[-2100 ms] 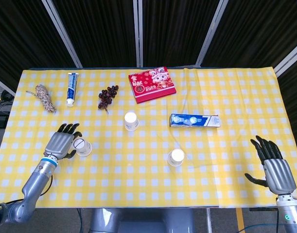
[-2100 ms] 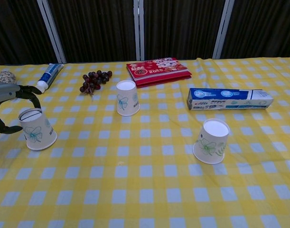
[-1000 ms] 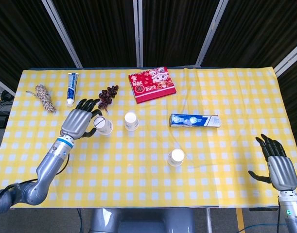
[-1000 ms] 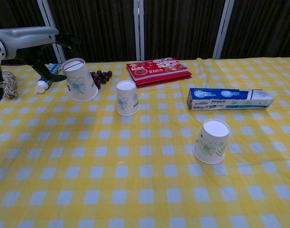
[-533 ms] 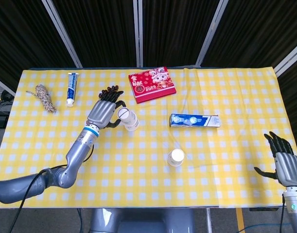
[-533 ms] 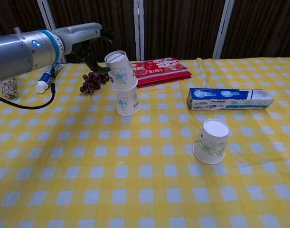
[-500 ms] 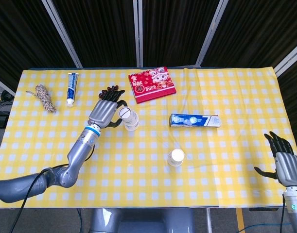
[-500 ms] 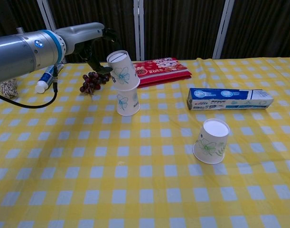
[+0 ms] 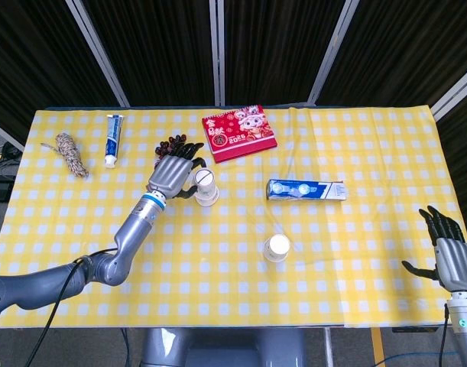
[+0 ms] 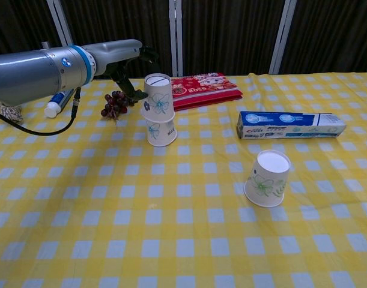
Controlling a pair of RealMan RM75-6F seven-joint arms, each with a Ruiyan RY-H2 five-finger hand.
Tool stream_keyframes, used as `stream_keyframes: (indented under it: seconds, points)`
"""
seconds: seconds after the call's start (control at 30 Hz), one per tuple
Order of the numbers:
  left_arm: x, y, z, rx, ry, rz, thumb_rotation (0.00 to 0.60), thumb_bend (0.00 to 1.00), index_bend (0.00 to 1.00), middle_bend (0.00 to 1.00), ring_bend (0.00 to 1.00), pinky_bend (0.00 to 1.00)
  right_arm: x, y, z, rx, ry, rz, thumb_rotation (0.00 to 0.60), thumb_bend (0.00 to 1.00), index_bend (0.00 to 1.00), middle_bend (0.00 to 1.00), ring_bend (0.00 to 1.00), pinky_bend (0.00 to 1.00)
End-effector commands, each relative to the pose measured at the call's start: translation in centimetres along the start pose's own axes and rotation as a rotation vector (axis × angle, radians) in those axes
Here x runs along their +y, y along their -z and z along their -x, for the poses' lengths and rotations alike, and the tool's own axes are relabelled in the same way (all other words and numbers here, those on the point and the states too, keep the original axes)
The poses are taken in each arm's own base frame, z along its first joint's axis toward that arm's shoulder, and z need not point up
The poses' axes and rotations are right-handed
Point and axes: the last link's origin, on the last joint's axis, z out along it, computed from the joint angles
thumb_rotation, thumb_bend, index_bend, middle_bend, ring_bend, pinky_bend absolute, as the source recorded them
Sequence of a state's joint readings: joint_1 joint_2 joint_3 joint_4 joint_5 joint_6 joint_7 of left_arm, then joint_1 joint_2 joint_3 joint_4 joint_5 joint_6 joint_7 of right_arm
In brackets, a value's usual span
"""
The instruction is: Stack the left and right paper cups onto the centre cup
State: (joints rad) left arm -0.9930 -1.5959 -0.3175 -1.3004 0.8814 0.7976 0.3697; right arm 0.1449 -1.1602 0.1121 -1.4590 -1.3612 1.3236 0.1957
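Observation:
Three white paper cups with a flower print are mouth down over the yellow checked cloth. My left hand (image 9: 174,174) (image 10: 124,59) grips the left cup (image 9: 205,178) (image 10: 159,98) from its left side. That cup sits nearly upright over the top of the centre cup (image 9: 207,196) (image 10: 162,132). The right cup (image 9: 277,247) (image 10: 268,178) stands alone nearer the front, slightly tilted. My right hand (image 9: 452,257) hovers open over the table's right end with nothing in it; the chest view does not show it.
A red booklet (image 9: 238,132) lies behind the centre cup, and a blue toothpaste box (image 9: 306,189) lies to its right. Dark grapes (image 10: 115,102), a toothpaste tube (image 9: 111,140) and a ball of twine (image 9: 67,153) lie at the back left.
My left hand carried the left cup from the front left up and over to the centre cup, and has set it straighter on top. The right hand drifted to the right.

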Motion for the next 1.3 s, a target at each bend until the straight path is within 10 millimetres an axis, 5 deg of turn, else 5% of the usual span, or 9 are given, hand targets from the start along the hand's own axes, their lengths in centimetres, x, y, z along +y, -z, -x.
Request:
stream_keyframes:
  seconds: [0.03, 0.4, 0.57, 0.9, 1.3]
  points:
    - [-0.2, 0.0, 0.3, -0.023, -0.017, -0.004, 0.6, 0.37, 0.26, 0.0, 0.0, 0.0, 0.0, 0.0, 0.0, 0.0, 0.001, 0.001, 0.6, 0.02, 0.05, 0.0, 0.0, 0.0]
    - [-0.5, 0.6, -0.3, -0.009, 0.004, -0.009, 0.6, 0.31, 0.18, 0.0, 0.0, 0.0, 0.1, 0.1, 0.0, -0.002, 0.001, 0.003, 0.6, 0.02, 0.04, 0.0, 0.0, 0.0]
    - [-2.0, 2.6, -1.1, 0.04, 0.001, -0.018, 0.6, 0.28, 0.15, 0.0, 0.0, 0.0, 0.2, 0.0, 0.1, -0.003, 0.001, 0.006, 0.6, 0.02, 0.04, 0.0, 0.0, 0.0]
    - [-8.3, 12.9, -0.9, 0.133, -0.115, -0.106, 0.6, 0.11, 0.02, 0.0, 0.0, 0.0, -0.5, 0.1, 0.3, -0.007, 0.025, -0.022, 0.6, 0.02, 0.06, 0.0, 0.0, 0.0]
    - [-13.7, 25.5, 0.3, 0.215, -0.153, -0.28, 0.6, 0.11, 0.01, 0.0, 0.0, 0.0, -4.7, -1.0, 0.7, -0.025, 0.024, -0.126, 0.6, 0.02, 0.16, 0.0, 0.0, 0.0]
